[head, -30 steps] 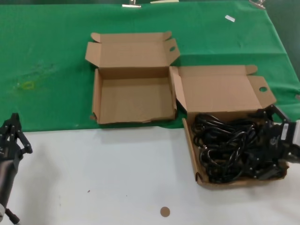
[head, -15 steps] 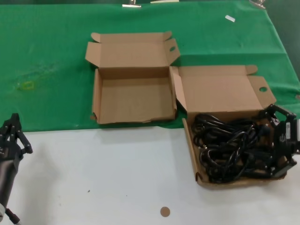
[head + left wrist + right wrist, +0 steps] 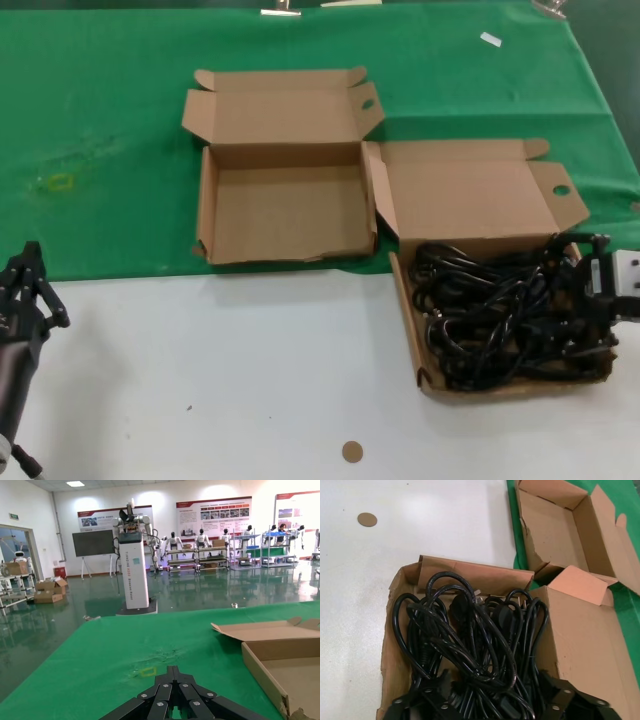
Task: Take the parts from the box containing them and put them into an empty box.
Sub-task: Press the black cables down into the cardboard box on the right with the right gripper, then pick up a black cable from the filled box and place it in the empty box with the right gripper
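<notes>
The right gripper (image 3: 592, 300) sits low at the right end of the longer corrugated box (image 3: 470, 195), fingers spread wide among the glossy black coiled cords (image 3: 490, 310). The left gripper (image 3: 22, 290) is parked at the table's left edge, fingers closed; the empty box (image 3: 285, 215) lies open on the green cloth (image 3: 100, 120).

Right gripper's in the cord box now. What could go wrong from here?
1. The cords lie tangled in one pile, so the right gripper may drag up several bundles at once.
2. The gripper sits at the full box's right edge; a snagged loop could tug or tip the box.
3. The full box's lid lies folded back behind the pile, beside the empty box, and hanging cords could catch on it.
</notes>
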Controlling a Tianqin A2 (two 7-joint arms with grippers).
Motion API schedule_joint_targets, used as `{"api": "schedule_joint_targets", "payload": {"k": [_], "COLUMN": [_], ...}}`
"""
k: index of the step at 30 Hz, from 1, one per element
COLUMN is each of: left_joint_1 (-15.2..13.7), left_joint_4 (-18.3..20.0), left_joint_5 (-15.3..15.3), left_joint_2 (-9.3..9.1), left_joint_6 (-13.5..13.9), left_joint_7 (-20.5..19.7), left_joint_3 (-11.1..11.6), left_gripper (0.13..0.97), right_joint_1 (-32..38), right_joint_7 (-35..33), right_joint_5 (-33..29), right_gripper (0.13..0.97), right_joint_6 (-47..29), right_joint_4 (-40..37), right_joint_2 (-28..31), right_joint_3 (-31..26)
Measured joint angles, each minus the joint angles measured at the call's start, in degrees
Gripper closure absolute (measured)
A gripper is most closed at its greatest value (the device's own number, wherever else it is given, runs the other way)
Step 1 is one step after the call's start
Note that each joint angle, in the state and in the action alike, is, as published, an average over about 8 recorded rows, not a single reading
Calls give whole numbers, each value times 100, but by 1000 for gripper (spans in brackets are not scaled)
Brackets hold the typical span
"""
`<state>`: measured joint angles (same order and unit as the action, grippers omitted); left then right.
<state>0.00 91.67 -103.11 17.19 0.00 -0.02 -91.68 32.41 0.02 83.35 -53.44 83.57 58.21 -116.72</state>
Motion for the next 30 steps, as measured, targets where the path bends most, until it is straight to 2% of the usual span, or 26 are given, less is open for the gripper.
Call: {"api": "schedule_joint_targets", "payload": {"k": [6, 10, 18, 27, 30], "left_joint_1": [0, 0, 0, 0, 0], "left_joint_4": [0, 0, 0, 0, 0], "left_joint_5": [0, 0, 0, 0, 0], "left_joint_2": [0, 0, 0, 0, 0], "left_joint_6": [0, 0, 0, 0, 0], "left_joint_7": [0, 0, 0, 0, 0], "left_joint_3": [0, 0, 0, 0, 0], "left_gripper": [953, 953, 953, 953, 953], "right_joint_1": [61, 87, 113, 179, 212], "right_joint_7": [-58, -94, -135, -34, 41], "right_joint_5": [-171, -252, -364, -458, -486], "right_gripper": [540, 540, 745, 880, 880], "right_joint_6": [-152, -226, -330, -525, -615], "right_joint_4": [-130, -204, -296, -223, -143], "right_joint_2": [-194, -297, -418, -381, -336], "right_joint_3": [33, 52, 106, 186, 216]}}
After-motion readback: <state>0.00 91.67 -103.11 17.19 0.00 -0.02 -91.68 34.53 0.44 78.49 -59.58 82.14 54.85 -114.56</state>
